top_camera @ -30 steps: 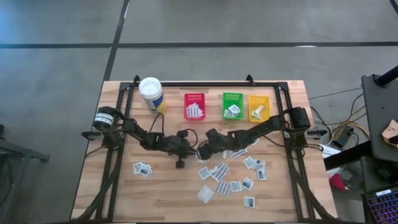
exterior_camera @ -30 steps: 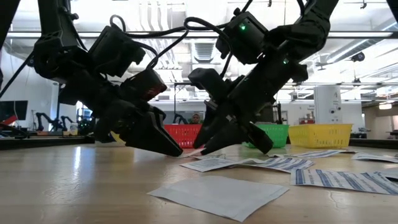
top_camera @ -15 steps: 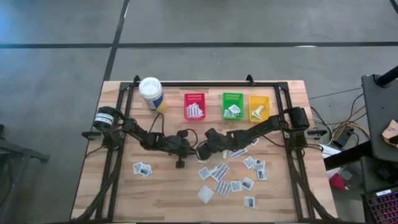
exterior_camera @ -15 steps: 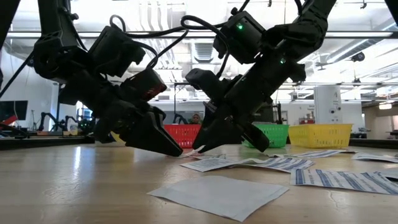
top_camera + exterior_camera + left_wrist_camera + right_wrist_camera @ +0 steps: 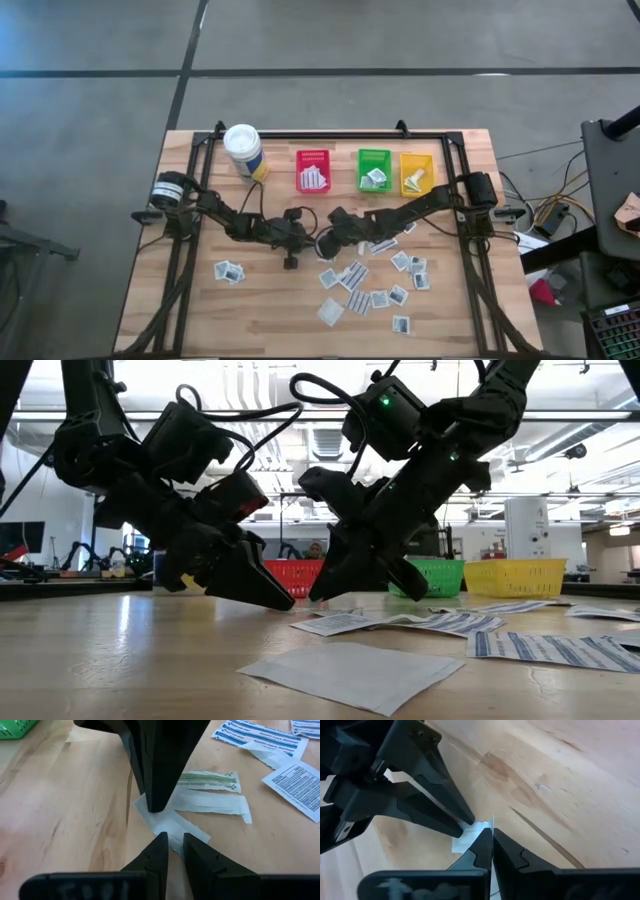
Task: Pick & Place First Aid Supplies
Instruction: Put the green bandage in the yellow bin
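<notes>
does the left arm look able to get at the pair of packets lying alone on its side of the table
Probably yes. The pair of packets lies apart from the pile, with bare wood around it and nothing over it. The left gripper is busy at the table's middle, meeting the right gripper over a white packet, so it would need to swing back.

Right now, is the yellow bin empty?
No, in the high view the yellow bin already holds a white packet, lying inside it beside the green bin.

Bright overhead light; backlit low view; wrist foregrounds blurred.
</notes>
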You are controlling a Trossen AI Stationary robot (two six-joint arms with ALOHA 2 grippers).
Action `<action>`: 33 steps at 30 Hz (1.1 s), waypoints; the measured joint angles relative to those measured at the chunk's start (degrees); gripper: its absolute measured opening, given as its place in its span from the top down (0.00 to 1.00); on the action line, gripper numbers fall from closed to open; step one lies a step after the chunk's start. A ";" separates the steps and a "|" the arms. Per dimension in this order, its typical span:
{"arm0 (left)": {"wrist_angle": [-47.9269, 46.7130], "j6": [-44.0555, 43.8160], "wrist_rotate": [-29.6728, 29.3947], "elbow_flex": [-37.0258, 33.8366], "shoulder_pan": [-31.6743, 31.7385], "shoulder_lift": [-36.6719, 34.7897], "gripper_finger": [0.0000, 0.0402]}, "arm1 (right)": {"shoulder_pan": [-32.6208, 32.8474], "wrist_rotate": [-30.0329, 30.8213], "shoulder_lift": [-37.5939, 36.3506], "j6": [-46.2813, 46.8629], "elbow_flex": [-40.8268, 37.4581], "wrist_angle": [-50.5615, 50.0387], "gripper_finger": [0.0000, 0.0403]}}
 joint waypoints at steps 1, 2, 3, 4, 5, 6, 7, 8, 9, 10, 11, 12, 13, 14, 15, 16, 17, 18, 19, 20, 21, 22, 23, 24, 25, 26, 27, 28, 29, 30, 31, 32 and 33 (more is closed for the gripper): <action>-0.04 -0.01 -0.08 -0.03 0.01 -0.11 0.84 | 0.00 0.00 0.00 -0.15 0.03 0.04 0.98; -0.04 0.00 -0.10 -0.04 0.04 -0.21 0.84 | 0.00 0.00 0.00 -0.39 0.03 0.03 0.98; 0.00 -0.02 -0.12 -0.04 0.04 -0.23 0.84 | 0.00 -0.03 0.00 -0.83 0.03 0.01 0.98; 0.05 -0.02 -0.12 -0.04 0.04 -0.25 0.84 | 0.00 -0.05 0.00 -1.29 0.03 -0.03 0.98; 0.07 -0.04 -0.12 -0.04 0.04 -0.25 0.84 | 0.00 -0.05 0.00 -1.57 0.03 -0.05 0.98; 0.11 -0.04 -0.12 -0.04 0.04 -0.27 0.84 | 0.00 -0.09 -0.01 -1.92 0.03 -0.06 0.98; 0.15 -0.04 -0.12 -0.04 0.04 -0.27 0.84 | 0.00 -0.10 -0.10 -2.52 0.03 -0.10 0.98; 0.23 -0.06 -0.12 -0.04 0.04 -0.27 0.84 | 0.00 -0.14 -0.25 -3.01 0.03 -0.24 0.98; 0.34 -0.06 -0.12 -0.04 0.04 -0.27 0.84 | 0.00 -0.14 -0.39 -3.41 0.03 -0.24 0.98; 0.38 -0.08 -0.12 -0.04 0.04 -0.27 0.84 | 0.00 -0.15 -0.66 -3.85 0.04 -0.22 0.98; 0.41 -0.11 -0.12 -0.04 0.04 -0.27 0.84 | 0.00 -0.16 -0.99 -4.36 0.03 -0.33 0.98; 0.43 -0.14 -0.14 -0.04 0.04 -0.30 0.84 | 0.00 -0.15 -1.36 -4.82 0.03 -0.42 0.98; 0.47 -0.17 -0.23 -0.04 0.04 -0.30 0.84 | 0.00 -0.12 -1.70 -5.36 0.03 -0.58 0.98; 0.51 -0.19 -0.30 -0.04 0.04 -0.30 0.84 | 0.00 -0.11 -2.11 -5.82 0.03 -0.93 0.98; 0.53 -0.19 -0.34 -0.04 0.04 -0.30 0.84 | 0.00 -0.09 -2.62 -6.17 0.02 -1.92 0.98; 0.55 -0.19 -0.44 -0.04 0.04 -0.30 0.84 | 0.00 -0.05 -3.06 -6.55 -0.04 -2.91 0.98; 0.59 -0.19 -0.47 -0.04 0.04 -0.30 0.84 | 0.00 0.02 -3.60 -6.90 -0.04 -3.66 0.98; 0.59 -0.19 -0.47 -0.04 0.04 -0.32 0.84 | 0.00 0.04 -4.02 -7.04 -0.04 -4.35 0.98; 0.59 -0.19 -0.47 -0.02 0.04 -0.32 0.84 | 0.00 0.06 -4.52 -7.28 -0.04 -4.95 0.98; 0.64 -0.19 -0.45 0.03 0.04 -0.34 0.84 | 0.00 0.08 -4.87 -7.57 -0.04 -5.18 0.98; 0.74 -0.19 -0.45 0.05 0.04 -0.43 0.84 | 0.00 0.07 -5.16 -7.92 -0.04 -5.17 0.98; 0.71 -0.19 -0.43 0.05 0.04 -0.64 0.84 | 0.00 0.08 -5.44 -8.32 -0.04 -5.30 0.98; 0.73 -0.19 -0.43 0.05 0.02 -0.97 0.84 | 0.01 0.08 -5.63 -8.65 -0.04 -5.38 0.98; 0.74 -0.27 -0.42 0.02 0.02 -1.35 0.84 | 0.02 0.09 -5.85 -8.86 -0.04 -5.53 0.98; 0.73 -0.34 -0.39 0.01 0.02 -1.86 0.84 | 0.02 0.11 -6.07 -9.07 -0.04 -5.99 0.98; 0.56 -0.37 -0.36 -0.02 0.02 -2.45 0.84 | 0.05 0.20 -6.21 -9.41 -0.04 -6.31 0.98; 0.21 -0.37 -0.25 -0.02 0.02 -3.14 0.84 | 0.07 0.24 -6.23 -9.79 -0.04 -6.29 0.98; -0.55 -0.37 -0.20 -0.02 0.03 -3.97 0.84 | 0.07 0.24 -6.25 -10.18 -0.04 -6.29 0.98; -1.17 -0.37 -0.21 -0.02 0.04 -4.75 0.84 | 0.07 0.21 -6.36 -10.56 -0.06 -6.42 0.98; -1.80 -0.37 -0.21 -0.02 0.04 -5.64 0.84 | 0.07 0.21 -6.44 -10.83 -0.06 -6.40 0.98; -2.92 -0.37 -0.21 -0.05 0.04 -6.68 0.84 | 0.07 0.20 -6.58 -11.27 -0.06 -6.37 0.98; -3.89 -0.37 -0.21 -0.06 0.04 -7.61 0.84 | 0.07 0.21 -6.79 -11.71 -0.06 -6.67 0.98; -4.88 -0.37 -0.19 -0.04 0.04 -8.70 0.84 | 0.07 0.21 -7.17 -12.06 -0.06 -7.60 0.98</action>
